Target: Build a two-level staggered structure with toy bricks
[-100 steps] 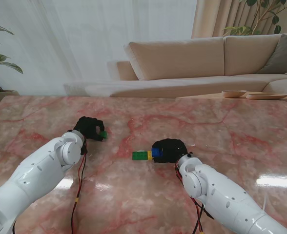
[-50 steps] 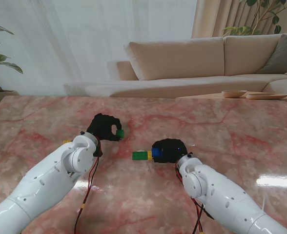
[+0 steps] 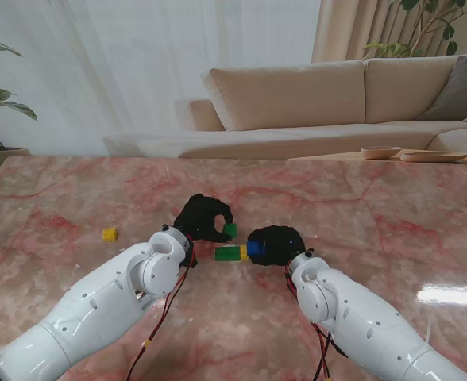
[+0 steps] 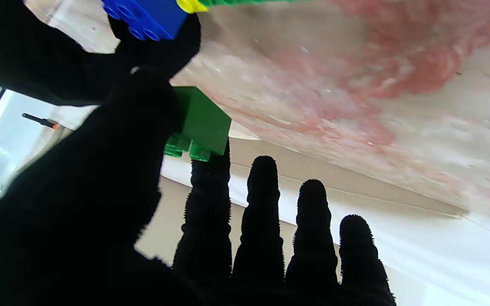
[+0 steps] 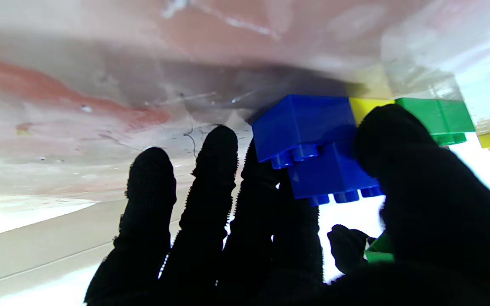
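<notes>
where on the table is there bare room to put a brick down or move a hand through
Bare marble lies across the far side of the table toward the sofa, and on the right beyond the right hand. On the left, only a small yellow brick interrupts it. The centre is crowded: the left hand with its green brick sits just beyond the brick row.

The row of bricks (image 3: 235, 252) lies on the table (image 3: 376, 206) just left of the right hand (image 3: 275, 244), its near end under that hand's fingers (image 5: 219, 161). The left hand (image 3: 204, 218) sits just beyond and left of the row, with a brick (image 3: 230, 230) at its fingertips. A lone brick (image 3: 109, 234) lies well to the left of the left hand, and the sofa (image 3: 337, 103) stands beyond the table.
</notes>
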